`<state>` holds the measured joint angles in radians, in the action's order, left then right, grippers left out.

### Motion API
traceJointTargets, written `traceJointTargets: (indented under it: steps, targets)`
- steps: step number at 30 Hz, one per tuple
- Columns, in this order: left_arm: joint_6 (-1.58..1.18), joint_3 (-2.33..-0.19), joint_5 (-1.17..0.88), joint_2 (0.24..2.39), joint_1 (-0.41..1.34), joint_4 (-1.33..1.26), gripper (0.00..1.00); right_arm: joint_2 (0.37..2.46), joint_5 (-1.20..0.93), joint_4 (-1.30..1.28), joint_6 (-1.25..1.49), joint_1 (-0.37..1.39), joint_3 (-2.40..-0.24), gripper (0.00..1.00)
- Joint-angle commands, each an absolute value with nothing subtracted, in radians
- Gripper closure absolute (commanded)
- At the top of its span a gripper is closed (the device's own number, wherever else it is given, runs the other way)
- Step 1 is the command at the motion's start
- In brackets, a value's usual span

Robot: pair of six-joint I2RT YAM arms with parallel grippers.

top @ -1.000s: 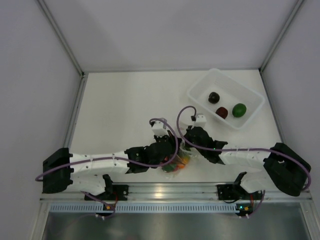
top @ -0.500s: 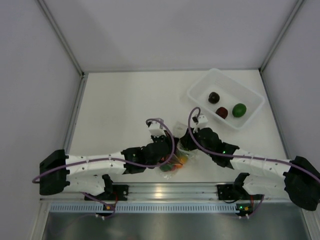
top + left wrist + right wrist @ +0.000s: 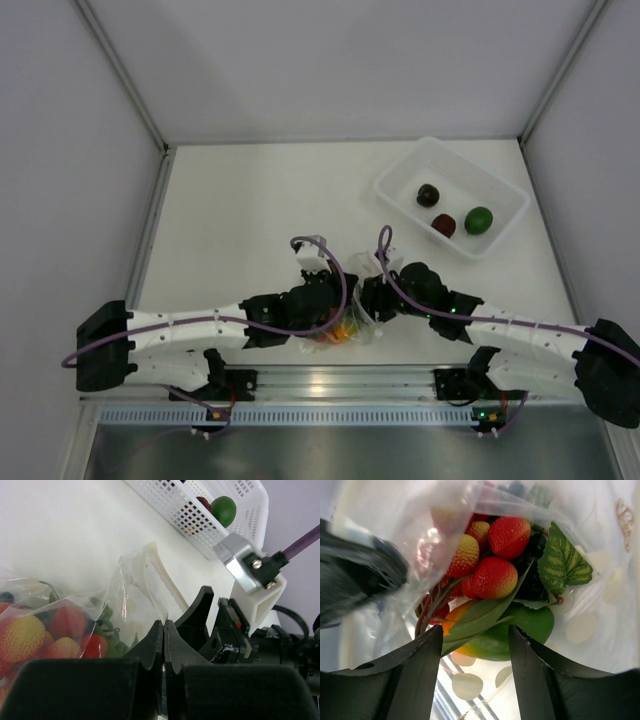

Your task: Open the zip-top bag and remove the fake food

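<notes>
So the bag [image 3: 360, 330] is sitting on the surface [image 3: 250, 220] near the front edge, right between the two arms, and it's crinkled up with its zip strip sticking up on the far side. The food [image 3: 500, 575] is all inside it: a bunch of red-and-yellow strawberries on stems, a big green leaf [image 3: 565, 562], a green piece underneath and something orange peeking out at the bottom. The left gripper [image 3: 164, 640] is pressed together at the bag's left side, and from its wrist cam the clear film runs straight into the seam between the fingers, so it looks like it's pinching the bag's edge. The right gripper [image 3: 475, 630] is over the bag from the right, fingers spread apart with the strawberries showing in the gap, not clamped on anything. Well off at the far right of the surface there's a white basket [image 3: 403, 162] with three round pieces in it, one dark, one red, one green.
</notes>
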<state>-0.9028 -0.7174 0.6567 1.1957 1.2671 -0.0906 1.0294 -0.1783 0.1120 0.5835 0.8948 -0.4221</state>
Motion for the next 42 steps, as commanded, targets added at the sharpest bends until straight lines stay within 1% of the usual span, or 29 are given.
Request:
traceJointTargets:
  steps: [1, 5, 9, 12, 16, 20, 21, 23, 25, 27, 29, 32, 35, 36, 37, 39, 42]
  targets:
    - [-0.968, -0.71, 0.724, 1.184, 1.264, -0.144, 1.0, 1.045, -0.229, 0.213, 0.669, 0.914, -0.39, 0.44]
    - [-1.034, -0.686, 0.77, 1.198, 1.273, -0.181, 1.0, 1.065, -0.184, 0.285, 0.776, 0.945, -0.379, 0.48]
    - [-1.037, -0.703, 0.874, 1.207, 1.325, -0.183, 1.0, 1.077, -0.164, 0.334, 0.853, 0.972, -0.379, 0.48]
    - [-1.037, -0.712, 0.922, 1.218, 1.364, -0.183, 1.0, 1.069, -0.086, 0.367, 0.919, 1.024, -0.371, 0.48]
    - [-1.051, -0.704, 0.93, 1.218, 1.376, -0.183, 1.0, 1.069, -0.049, 0.382, 0.968, 1.066, -0.373, 0.48]
    - [-1.029, -0.699, 0.91, 1.184, 1.378, -0.181, 1.0, 1.077, -0.095, 0.362, 0.927, 1.071, -0.394, 0.48]
    - [-1.025, -0.695, 0.907, 1.177, 1.378, -0.181, 1.0, 1.086, -0.136, 0.364, 0.917, 1.071, -0.397, 0.47]
    - [-1.008, -0.69, 0.894, 1.154, 1.378, -0.181, 1.0, 1.106, -0.17, 0.364, 0.894, 1.071, -0.406, 0.45]
    - [-0.993, -0.683, 0.876, 1.138, 1.378, -0.179, 1.0, 1.106, -0.202, 0.431, 0.875, 1.071, -0.388, 0.44]
    - [-0.992, -0.678, 0.836, 1.111, 1.378, -0.179, 1.0, 1.109, -0.218, 0.5, 0.851, 1.072, -0.359, 0.44]
    - [-0.989, -0.68, 0.805, 1.088, 1.378, -0.181, 1.0, 1.12, -0.222, 0.514, 0.804, 1.074, -0.37, 0.45]
    - [-0.991, -0.687, 0.761, 1.068, 1.378, -0.179, 1.0, 1.132, -0.2, 0.522, 0.834, 1.077, -0.4, 0.45]
    - [-0.999, -0.699, 0.735, 1.062, 1.378, -0.183, 1.0, 1.135, -0.132, 0.473, 0.841, 1.092, -0.457, 0.46]
    - [-0.996, -0.719, 0.72, 1.063, 1.378, -0.183, 1.0, 1.131, -0.086, 0.438, 0.816, 1.098, -0.475, 0.46]
    - [-0.982, -0.73, 0.709, 1.066, 1.378, -0.189, 1.0, 1.117, -0.049, 0.348, 0.81, 1.101, -0.513, 0.45]
    - [-0.963, -0.764, 0.687, 1.069, 1.378, -0.218, 1.0, 1.097, 0.058, 0.286, 0.818, 1.103, -0.534, 0.43]
    - [-0.927, -0.79, 0.652, 1.077, 1.376, -0.273, 1.0, 1.055, 0.113, 0.23, 0.859, 1.103, -0.555, 0.41]
